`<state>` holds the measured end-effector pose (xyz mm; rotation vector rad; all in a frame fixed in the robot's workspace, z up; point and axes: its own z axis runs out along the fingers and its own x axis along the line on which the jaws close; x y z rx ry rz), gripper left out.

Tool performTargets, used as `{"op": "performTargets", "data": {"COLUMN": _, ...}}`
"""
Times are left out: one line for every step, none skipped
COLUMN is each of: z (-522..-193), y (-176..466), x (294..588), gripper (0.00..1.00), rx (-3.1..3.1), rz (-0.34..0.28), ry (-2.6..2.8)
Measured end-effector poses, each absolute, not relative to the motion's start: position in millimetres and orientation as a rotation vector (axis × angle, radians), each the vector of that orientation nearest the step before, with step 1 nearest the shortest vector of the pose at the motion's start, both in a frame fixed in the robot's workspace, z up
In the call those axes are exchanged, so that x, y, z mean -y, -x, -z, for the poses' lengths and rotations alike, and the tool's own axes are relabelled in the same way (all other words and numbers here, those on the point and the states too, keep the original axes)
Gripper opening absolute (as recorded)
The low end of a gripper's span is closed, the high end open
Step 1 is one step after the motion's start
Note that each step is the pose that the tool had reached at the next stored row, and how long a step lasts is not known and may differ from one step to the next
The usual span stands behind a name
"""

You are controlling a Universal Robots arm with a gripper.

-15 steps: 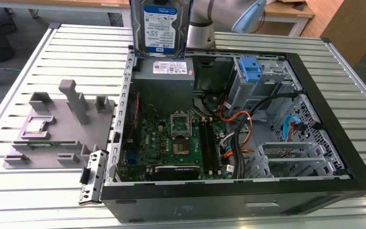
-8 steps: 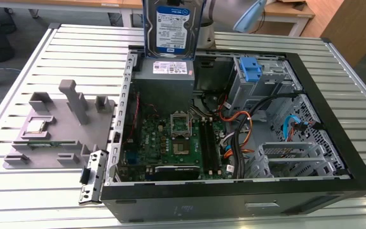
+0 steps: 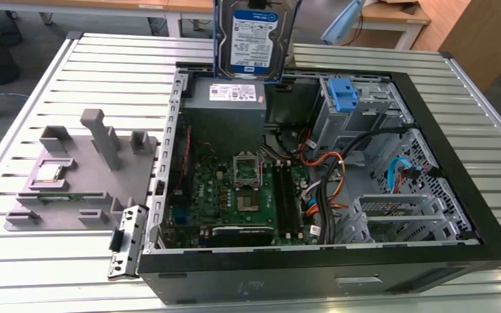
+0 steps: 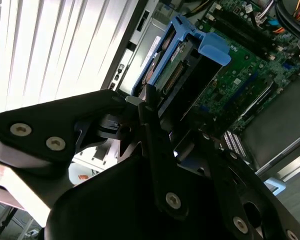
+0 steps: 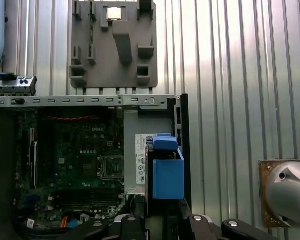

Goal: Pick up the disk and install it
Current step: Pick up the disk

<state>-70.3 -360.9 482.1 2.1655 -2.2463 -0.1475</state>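
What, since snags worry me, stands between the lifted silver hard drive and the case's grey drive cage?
Nothing visible. The blue-railed silver hard drive, gripped by the hand, hangs above the grey power-supply box; the grey drive cage beside it looks open, black cables lying lower.

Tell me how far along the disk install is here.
Done: the disk is lifted, hanging upright above the open computer case, near the power supply. In hand: the gripper has its jaws closed on it. Left: installing it; it sits in no bay of the case yet.

Top of disk (image 3: 252, 42) cropped
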Motion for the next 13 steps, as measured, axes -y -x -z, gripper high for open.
{"op": "performTargets", "data": {"z": -482.1, "y": 67.5, "x": 360.9, "gripper": 0.35, "rx": 2.246, "rz": 0.148, "ry": -2.166}}
{"op": "performTargets", "data": {"z": -482.1, "y": 64.7, "x": 360.9, "gripper": 0.35, "rx": 2.246, "rz": 0.148, "ry": -2.166}}
{"op": "performTargets", "data": {"z": -482.0, "y": 61.8, "x": 360.9, "gripper": 0.35, "rx": 2.246, "rz": 0.148, "ry": -2.166}}
{"op": "performTargets", "data": {"z": -482.0, "y": 58.6, "x": 360.9, "gripper": 0.35, "rx": 2.246, "rz": 0.148, "ry": -2.166}}
{"op": "performTargets", "data": {"z": -482.0, "y": 55.7, "x": 360.9, "gripper": 0.35, "rx": 2.246, "rz": 0.148, "ry": -2.166}}
{"op": "performTargets", "data": {"z": -482.0, "y": 52.4, "x": 360.9, "gripper": 0.35, "rx": 2.246, "rz": 0.148, "ry": -2.166}}
{"op": "performTargets", "data": {"z": -482.0, "y": 49.1, "x": 360.9, "gripper": 0.35, "rx": 2.246, "rz": 0.148, "ry": -2.166}}
{"op": "performTargets", "data": {"z": -482.0, "y": 46.0, "x": 360.9, "gripper": 0.35, "rx": 2.246, "rz": 0.148, "ry": -2.166}}
{"op": "performTargets", "data": {"z": -482.1, "y": 42.7, "x": 360.9, "gripper": 0.35, "rx": 2.246, "rz": 0.147, "ry": -2.165}}
{"op": "performTargets", "data": {"z": -482.0, "y": 39.3, "x": 360.9, "gripper": 0.35, "rx": 2.246, "rz": 0.148, "ry": -2.166}}
{"op": "performTargets", "data": {"z": -482.0, "y": 36.1, "x": 360.9, "gripper": 0.35, "rx": 2.246, "rz": 0.148, "ry": -2.166}}
{"op": "performTargets", "data": {"z": -482.0, "y": 32.8, "x": 360.9, "gripper": 0.35, "rx": 2.246, "rz": 0.148, "ry": -2.166}}
{"op": "performTargets", "data": {"z": -482.0, "y": 29.5, "x": 361.0, "gripper": 0.35, "rx": 2.246, "rz": 0.148, "ry": -2.166}}
